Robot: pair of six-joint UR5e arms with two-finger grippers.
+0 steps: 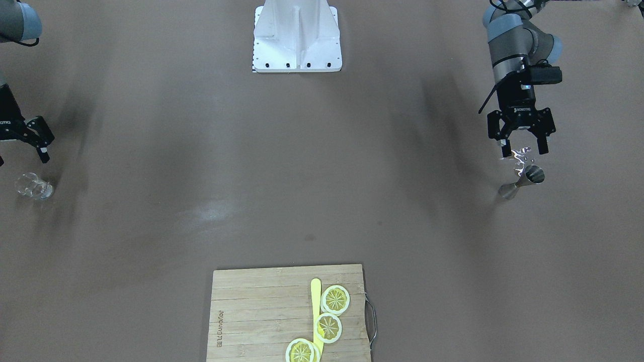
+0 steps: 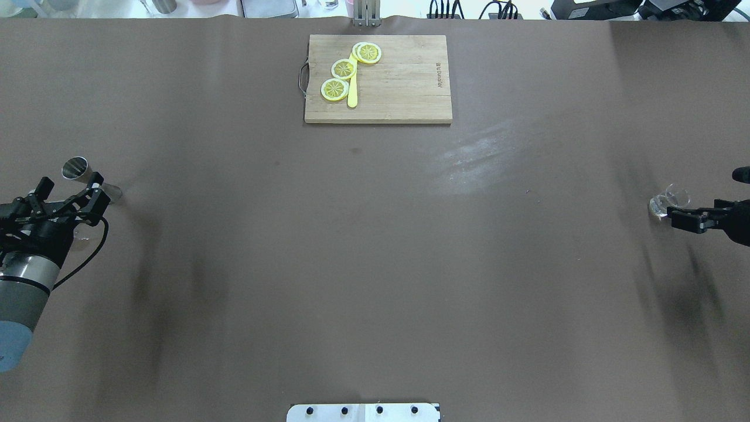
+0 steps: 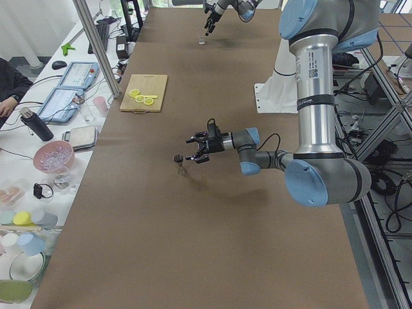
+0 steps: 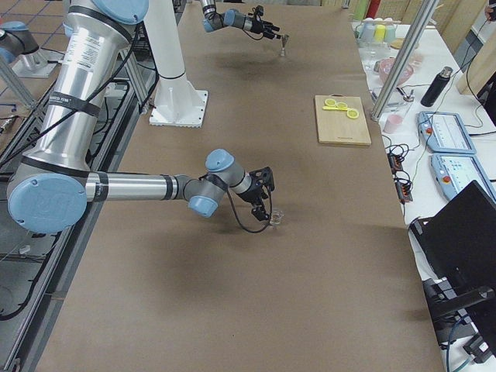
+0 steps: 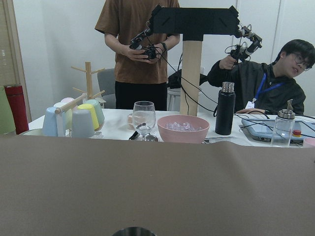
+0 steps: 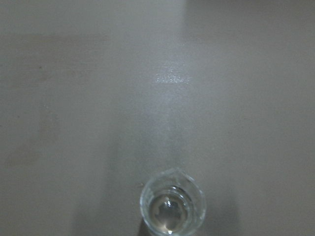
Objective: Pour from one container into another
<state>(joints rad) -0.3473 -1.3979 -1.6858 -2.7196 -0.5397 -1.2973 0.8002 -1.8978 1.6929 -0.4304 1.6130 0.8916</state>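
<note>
Jigger upright on desk, just beyond left fingers, spread wide, empty, seemingly lined up for its waist. Glass just ahead of right fingers, likewise wide, empty.

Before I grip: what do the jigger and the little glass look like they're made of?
The jigger: likely polished steel, going by its mirror-bright silver surface with sharp highlights. The glass: likely clear, colourless glass, though clear plastic is possible; the brown table shows through its wall and base.
</note>
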